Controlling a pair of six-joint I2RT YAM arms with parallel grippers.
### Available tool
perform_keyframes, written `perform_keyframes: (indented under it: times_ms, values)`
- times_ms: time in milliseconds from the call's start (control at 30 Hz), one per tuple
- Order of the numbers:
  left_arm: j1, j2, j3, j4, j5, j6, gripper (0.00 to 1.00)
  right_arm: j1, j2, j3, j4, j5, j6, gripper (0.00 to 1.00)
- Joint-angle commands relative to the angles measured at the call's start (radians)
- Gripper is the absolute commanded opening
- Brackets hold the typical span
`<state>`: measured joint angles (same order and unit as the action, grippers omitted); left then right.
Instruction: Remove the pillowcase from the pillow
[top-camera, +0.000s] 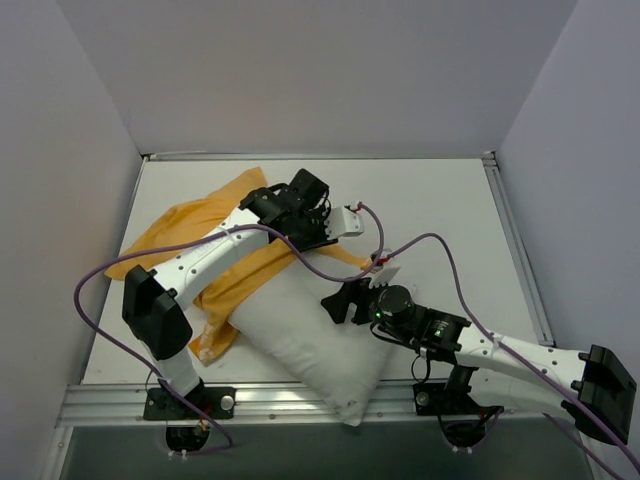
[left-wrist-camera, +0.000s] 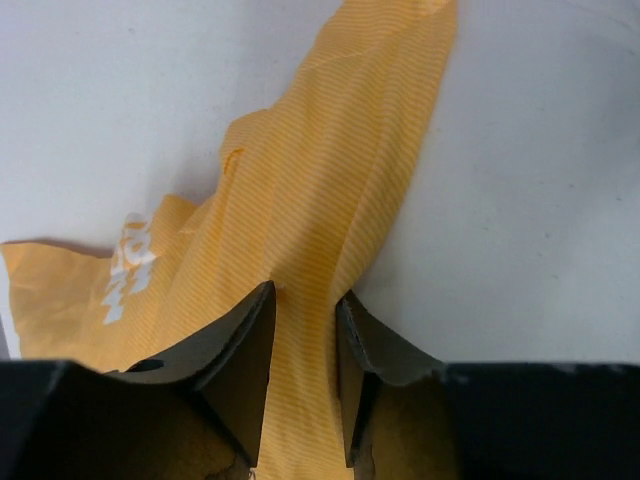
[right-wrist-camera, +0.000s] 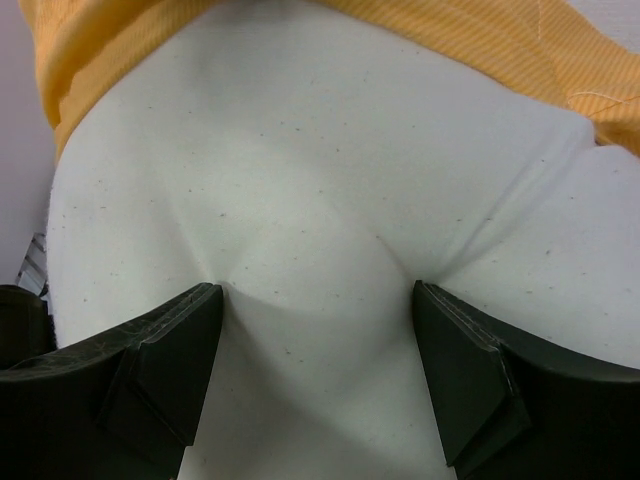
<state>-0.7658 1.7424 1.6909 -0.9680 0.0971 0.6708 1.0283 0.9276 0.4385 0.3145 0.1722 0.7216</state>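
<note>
Orange pillowcase (left-wrist-camera: 300, 230) partly off white pillow (right-wrist-camera: 320, 200)

A white table (top-camera: 440, 200), seen from above. 2 things lie on it: an orange-yellow pillowcase (top-camera: 190, 220), rumpled across the far-left part, and a plump white pillow (top-camera: 310, 340) in the near middle. The pillow's far end sits inside the pillowcase, and its near corner overhangs the metal rail (top-camera: 100, 402) along the table's front edge.
</note>
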Motion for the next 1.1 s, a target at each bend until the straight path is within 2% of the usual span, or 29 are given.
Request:
perform_keyframes:
  times_ms: [0, 33, 133, 233, 267, 300, 333, 367, 433, 467, 533, 600, 767, 900, 1067]
  values:
    - [-0.001, 0.006, -0.002, 0.135, -0.091, -0.007, 0.37, 0.019, 0.027, -0.03, -0.135, -0.088, 0.007, 0.77]
    - [0.0, 0.006, 0.001, 0.143, -0.114, -0.008, 0.34, 0.018, 0.028, -0.035, -0.134, -0.092, 0.007, 0.77]
    - [0.002, 0.011, 0.01, 0.161, -0.12, -0.043, 0.03, 0.018, 0.036, -0.038, -0.121, -0.112, 0.009, 0.78]
    - [0.005, -0.004, 0.045, 0.15, -0.097, -0.117, 0.02, 0.007, 0.031, 0.002, -0.178, -0.12, -0.052, 0.85]
    - [0.006, -0.027, 0.055, 0.15, -0.07, -0.135, 0.02, -0.006, 0.03, 0.085, -0.214, -0.123, -0.097, 0.89]
    - [0.006, -0.04, 0.056, 0.153, -0.063, -0.17, 0.02, -0.061, 0.039, 0.15, -0.321, -0.123, -0.147, 0.97]
    - [0.006, -0.055, 0.055, 0.156, -0.057, -0.187, 0.02, -0.103, 0.049, 0.223, -0.389, -0.144, -0.254, 0.99]
    - [0.006, -0.081, 0.053, 0.157, -0.048, -0.203, 0.02, -0.15, 0.063, 0.375, -0.437, -0.169, -0.301, 1.0]
    - [0.008, -0.107, 0.044, 0.158, -0.043, -0.244, 0.02, -0.279, 0.108, 0.497, -0.514, -0.256, -0.368, 1.0]
    - [0.01, -0.131, 0.039, 0.16, -0.04, -0.255, 0.02, -0.318, 0.123, 0.541, -0.525, -0.342, -0.416, 1.0]
    - [0.014, -0.155, 0.03, 0.176, -0.04, -0.281, 0.02, -0.405, 0.169, 0.624, -0.532, -0.411, -0.458, 1.0]
    - [0.017, -0.181, 0.033, 0.19, -0.053, -0.303, 0.02, -0.441, 0.223, 0.672, -0.535, -0.468, -0.507, 1.0]
    - [0.031, -0.21, 0.047, 0.215, -0.074, -0.344, 0.02, -0.554, 0.295, 0.671, -0.438, -0.701, -0.507, 1.0]
    - [0.04, -0.213, 0.052, 0.233, -0.088, -0.369, 0.02, -0.556, 0.287, 0.629, -0.371, -0.839, -0.505, 1.0]
    - [0.046, -0.207, 0.069, 0.244, -0.088, -0.369, 0.02, -0.547, 0.289, 0.566, -0.328, -0.849, -0.47, 1.0]
